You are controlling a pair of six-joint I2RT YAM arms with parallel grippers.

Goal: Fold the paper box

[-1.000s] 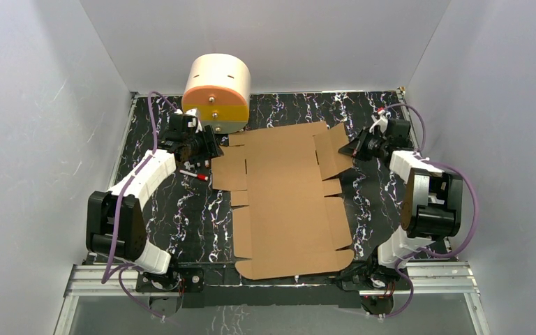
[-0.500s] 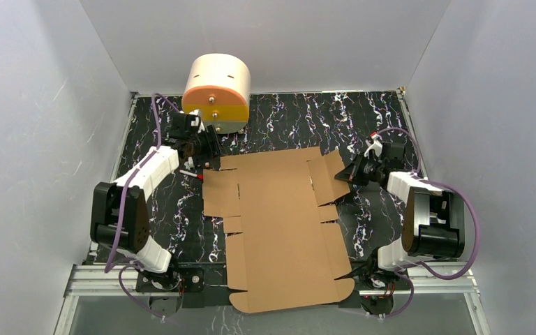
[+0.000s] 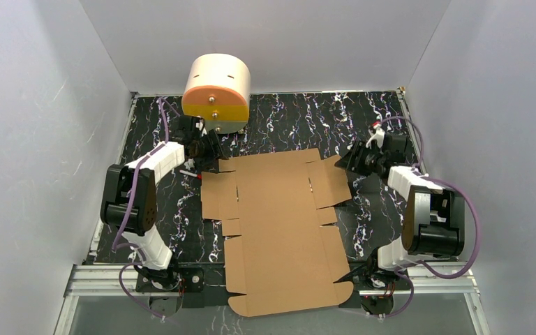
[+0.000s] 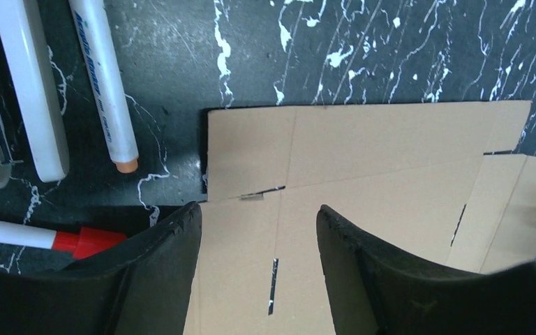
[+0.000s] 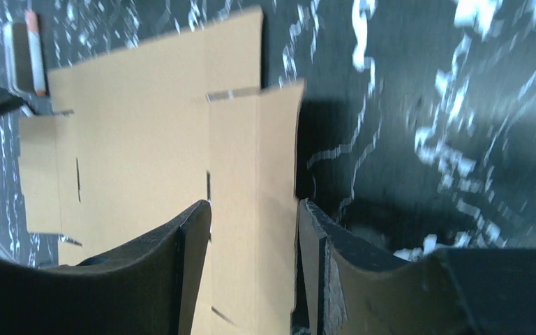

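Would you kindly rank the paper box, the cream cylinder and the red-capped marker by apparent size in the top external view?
1. The paper box, clearly the largest.
2. The cream cylinder.
3. The red-capped marker, by far the smallest.

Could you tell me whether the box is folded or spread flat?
Spread flat: the box lies as one unfolded sheet, flaps out sideways, no walls standing.

**A:** What is the paper box (image 3: 279,223) made of?
**B:** Matt brown corrugated cardboard, creased.
**A:** And under it?
**B:** A table (image 3: 293,118), smooth black with white marble-like veins.
**A:** The left gripper (image 4: 258,211)?
**B:** Its fingers (image 4: 160,279) are matt black plastic, faintly grainy. A pen (image 4: 105,77) is glossy white plastic.
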